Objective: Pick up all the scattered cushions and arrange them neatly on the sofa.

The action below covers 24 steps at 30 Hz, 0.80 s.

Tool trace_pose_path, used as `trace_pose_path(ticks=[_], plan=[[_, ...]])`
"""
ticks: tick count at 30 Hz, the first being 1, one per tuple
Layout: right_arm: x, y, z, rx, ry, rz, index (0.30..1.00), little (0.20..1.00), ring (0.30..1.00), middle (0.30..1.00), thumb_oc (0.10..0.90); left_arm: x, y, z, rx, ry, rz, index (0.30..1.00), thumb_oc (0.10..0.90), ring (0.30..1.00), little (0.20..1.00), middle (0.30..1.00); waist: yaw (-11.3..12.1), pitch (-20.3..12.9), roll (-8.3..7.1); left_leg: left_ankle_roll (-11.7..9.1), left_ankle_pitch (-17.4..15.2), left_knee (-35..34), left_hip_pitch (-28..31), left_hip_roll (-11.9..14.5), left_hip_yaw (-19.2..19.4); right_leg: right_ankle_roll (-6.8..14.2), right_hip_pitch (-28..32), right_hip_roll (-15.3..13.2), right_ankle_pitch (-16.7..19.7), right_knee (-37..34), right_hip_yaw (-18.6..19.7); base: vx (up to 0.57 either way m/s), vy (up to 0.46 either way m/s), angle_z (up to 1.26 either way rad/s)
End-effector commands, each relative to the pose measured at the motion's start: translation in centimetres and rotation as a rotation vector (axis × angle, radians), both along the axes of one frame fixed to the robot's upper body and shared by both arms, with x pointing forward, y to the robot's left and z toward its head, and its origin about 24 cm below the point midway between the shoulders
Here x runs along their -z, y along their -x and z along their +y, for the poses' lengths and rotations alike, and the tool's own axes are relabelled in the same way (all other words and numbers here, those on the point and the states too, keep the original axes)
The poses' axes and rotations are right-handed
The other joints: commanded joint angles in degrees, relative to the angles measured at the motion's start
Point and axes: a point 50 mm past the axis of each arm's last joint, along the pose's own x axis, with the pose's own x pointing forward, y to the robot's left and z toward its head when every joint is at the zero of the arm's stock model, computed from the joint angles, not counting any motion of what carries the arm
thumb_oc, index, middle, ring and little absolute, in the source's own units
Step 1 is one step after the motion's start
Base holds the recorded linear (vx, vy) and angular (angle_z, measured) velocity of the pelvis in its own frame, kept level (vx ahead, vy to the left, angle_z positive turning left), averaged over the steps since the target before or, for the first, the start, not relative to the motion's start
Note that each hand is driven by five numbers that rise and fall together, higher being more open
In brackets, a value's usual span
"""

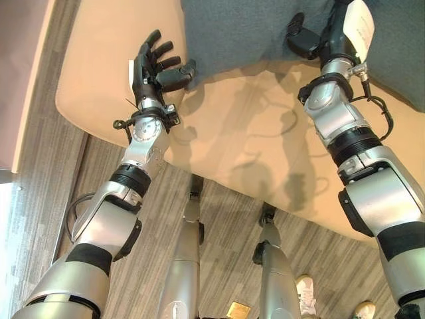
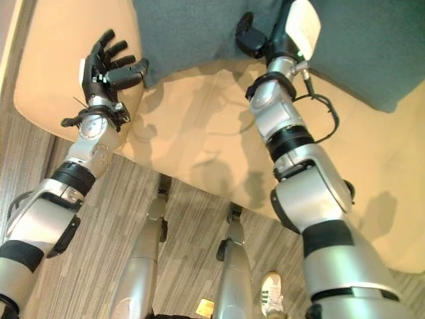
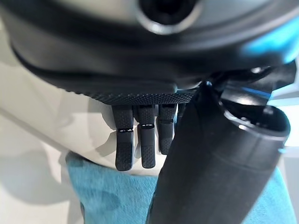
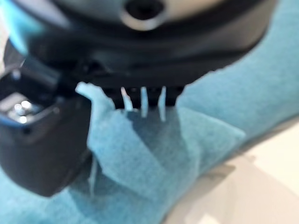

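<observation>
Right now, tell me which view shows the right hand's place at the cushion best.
The right wrist view: cloth of the cushion bunches up between the right hand's thumb and fingers, but the hand is still open, not yet pinching it. Both eye views show that hand from behind at the cushion's edge. The left wrist view shows the cushion past the open left hand.

A cushion (image 1: pixel 265 33) is laid on the sofa (image 1: pixel 99 80), toward its back. The left hand (image 1: pixel 156 66) is placed just beside the cushion's left edge, and the right hand (image 2: pixel 262 36) is set against its front edge, further right.
</observation>
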Motion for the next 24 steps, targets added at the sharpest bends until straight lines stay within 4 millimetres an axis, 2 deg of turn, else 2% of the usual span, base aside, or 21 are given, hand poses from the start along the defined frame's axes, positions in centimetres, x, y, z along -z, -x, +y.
trace_pose_path(ticks=[1, 2, 3, 4, 5, 8, 14, 15, 19, 20, 22, 24], plan=[[-1.7, 0.1, 4.8, -0.258, 0.04, 0.0, 0.552, 0.552, 0.552, 0.552, 0.568, -9.4, 0.9, -5.3, 0.208, 0.046, -0.243, 0.9, 0.8, 0.9, 0.9, 0.9, -0.7, 1.0, 2.69, -0.9, -1.5, -8.1, 4.9, -0.3, 0.6, 2.7, 2.1, -1.7, -4.0, 8.4, 2.3, 0.03, 0.009, -0.11], [-1.3, 0.0, 5.2, -0.286, 0.031, 0.025, 0.3, 0.3, 0.3, 0.3, 0.4, -9.6, 1.1, -6.2, 0.25, 0.05, -0.253, 0.9, 0.8, 0.9, 0.9, 0.9, -0.9, 1.0, 2.62, -0.9, -1.5, -8.1, 4.8, -0.3, 0.7, 2.7, 1.9, -1.6, -4.1, 8.4, 2.4, 0.02, 0.015, 0.05], [-1.1, -0.1, 5.5, -0.304, 0.029, 0.04, 0.3, 0.3, 0.3, 0.3, 0.4, -9.8, 1.3, -7.2, 0.292, 0.043, -0.264, 0.9, 0.8, 0.9, 0.9, 0.9, -0.9, 1.0, 2.6, -0.9, -1.5, -7.9, 4.7, -0.3, 0.7, 2.6, 1.7, -1.6, -4.1, 8.4, 2.5, 0.02, 0.024, 0.09], [-0.3, -0.2, 6.2, -0.34, 0.048, 0.085, 0.3, 0.3, 0.3, 0.3, 0.4, -10.0, 1.9, -9.0, 0.367, 0.039, -0.283, 0.9, 0.8, 0.9, 0.9, 0.9, -1.2, 1.0, 2.59, -0.7, -1.6, -7.8, 4.6, -0.3, 0.7, 2.6, 1.6, -1.3, -4.1, 8.4, 2.8, 0.0, 0.0, 0.0], [-0.3, -0.2, 6.2, -0.34, 0.048, 0.085, 0.3, 0.3, 0.3, 0.3, 0.4, -9.9, 1.9, -9.0, 0.367, 0.039, -0.283, 0.9, 0.8, 0.9, 0.9, 0.9, -1.1, 1.0, 2.59, -0.7, -1.6, -7.8, 4.6, -0.3, 0.7, 2.6, 1.6, -1.3, -4.1, 8.4, 2.8, 0.01, 0.02, -0.2], [0.5, -0.2, 7.1, -0.377, 0.04, 0.102, 0.3, 0.3, 0.3, 0.3, 0.4, -9.9, 2.6, -10.7, 0.427, 0.03, -0.304, 0.9, 0.8, 0.9, 0.9, 0.9, -1.4, 1.0, 2.46, -0.6, -2.0, -7.1, 4.8, -0.1, 0.8, 2.6, 1.6, -1.0, -4.3, 8.7, 3.4, 0.0, 0.013, -0.02], [0.8, -0.2, 7.3, -0.392, 0.028, 0.104, 0.3, 0.3, 0.3, 0.3, 0.4, -9.8, 2.6, -10.7, 0.429, 0.023, -0.305, 0.9, 0.8, 0.9, 0.9, 0.9, -1.4, 1.0, 2.37, -0.5, -2.2, -6.8, 5.0, -0.1, 0.8, 2.6, 1.6, -0.8, -4.4, 8.9, 3.6, 0.0, 0.013, -0.07], [2.1, 0.6, 9.7, -0.522, -0.053, 0.072, 0.3, 0.3, 0.3, 0.3, 0.4, -9.1, 2.0, -9.6, 0.375, -0.036, -0.278, 0.9, 0.8, 0.9, 0.9, 0.9, -2.5, 1.0, 1.76, -0.1, -3.6, -4.2, 5.9, 0.4, 0.9, 2.1, 1.9, 0.0, -5.5, 10.2, 4.7, -0.02, 0.058, -0.08], [3.5, 1.6, 12.1, -0.649, -0.124, 0.066, 0.3, 0.3, 0.3, 0.3, 0.4, -8.8, 1.3, -8.8, 0.32, -0.051, -0.246, 0.9, 0.8, 0.9, 0.9, 0.9, -3.6, 1.0, 0.42, -0.3, -4.1, -3.9, 7.0, 1.1, 1.5, 2.0, 2.1, 0.5, -5.9, 10.4, 5.5, -0.02, 0.027, -0.2], [3.7, 2.0, 12.8, -0.681, -0.131, 0.062, 0.3, 0.3, 0.3, 0.3, 0.4, -8.7, 1.2, -8.8, 0.32, -0.041, -0.24, 0.674, 0.649, 0.674, 0.674, 0.674, -4.0, 1.0, 0.06, -0.4, -4.0, -3.8, 7.1, 1.3, 1.7, 2.0, 2.1, 0.6, -5.9, 10.3, 5.6, -0.02, 0.028, -0.21], [4.3, 2.2, 12.9, -0.704, -0.163, 0.066, 0.3, 0.3, 0.3, 0.3, 0.4, -8.8, 1.1, -8.6, 0.291, -0.07, -0.235, 0.3, 0.4, 0.3, 0.3, 0.3, -4.4, 1.0, -0.29, -0.4, -4.2, -3.4, 7.2, 1.5, 1.9, 1.9, 2.3, 0.6, -6.0, 10.4, 5.9, -0.02, 0.022, -0.12], [4.5, 2.7, 13.8, -0.746, -0.18, 0.053, 0.3, 0.3, 0.3, 0.3, 0.4, -8.7, 1.0, -8.7, 0.281, -0.081, -0.231, 0.3, 0.4, 0.3, 0.3, 0.3, -5.0, 1.0, -0.85, -0.4, -4.5, -2.7, 7.4, 1.9, 2.1, 1.9, 2.2, 0.8, -6.0, 10.7, 6.5, -0.03, 0.027, -0.12]])
